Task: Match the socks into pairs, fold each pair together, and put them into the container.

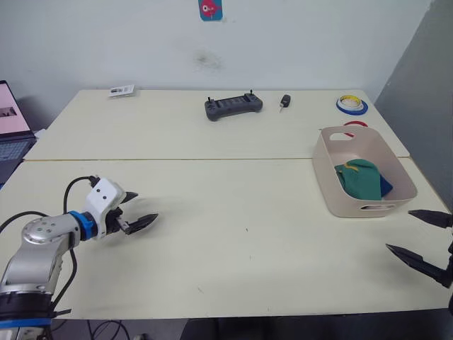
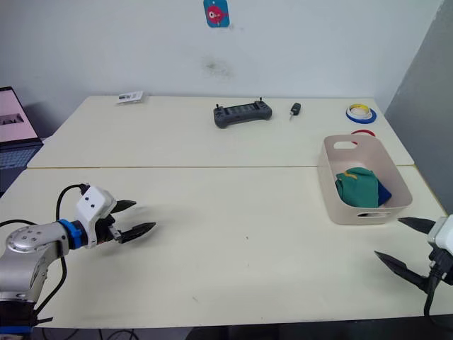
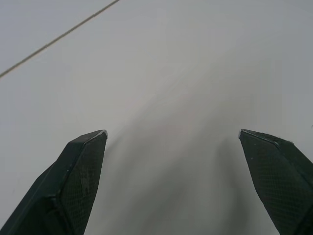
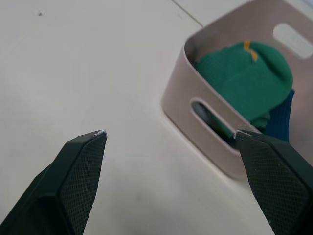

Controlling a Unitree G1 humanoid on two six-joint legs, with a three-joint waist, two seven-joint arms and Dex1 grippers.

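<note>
Head view: left hand (image 1: 139, 210) and right hand (image 1: 426, 239) wide open, empty.

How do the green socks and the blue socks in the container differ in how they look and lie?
The green socks lie on top and show most of their surface; the blue socks lie under them, with an edge peeking out. The green socks carry a small yellow mark; the blue socks show none on the visible part. Both rest inside the container, and neither gripper touches them.
</note>
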